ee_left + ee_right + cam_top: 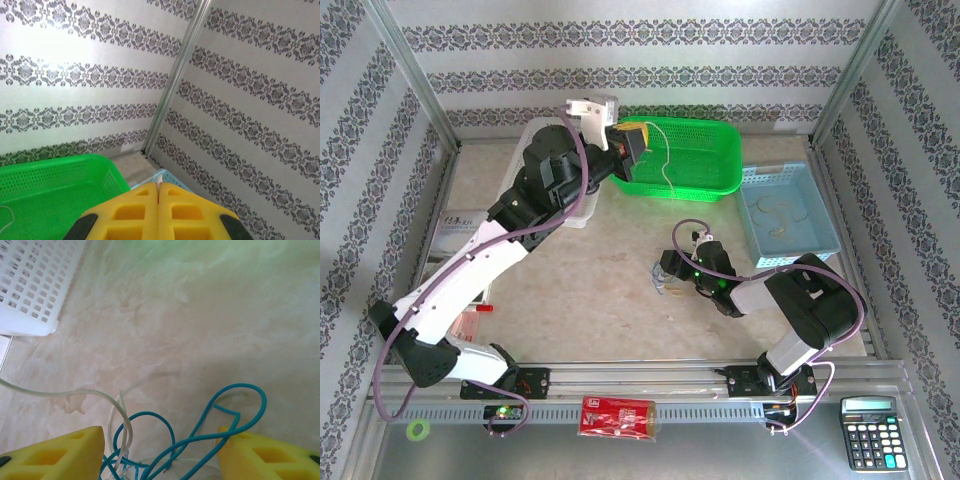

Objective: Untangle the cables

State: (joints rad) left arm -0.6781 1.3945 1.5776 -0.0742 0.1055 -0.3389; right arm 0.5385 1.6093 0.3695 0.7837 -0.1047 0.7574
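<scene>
Sorting, my left gripper (159,192) pinches a thin cream wire (667,165) above the green plastic basket (705,150), while my right gripper (160,440) gapes astride teal wire loops (239,385), ready to pick.

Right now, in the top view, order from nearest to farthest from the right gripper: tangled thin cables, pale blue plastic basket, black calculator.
1. Tangled thin cables, under the right gripper.
2. Pale blue plastic basket, back right.
3. Black calculator, near-right corner.

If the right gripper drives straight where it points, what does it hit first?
Likely the blue cable loops and white cable lying between the open fingers of the right gripper, then the tabletop; depth is unclear.
</scene>
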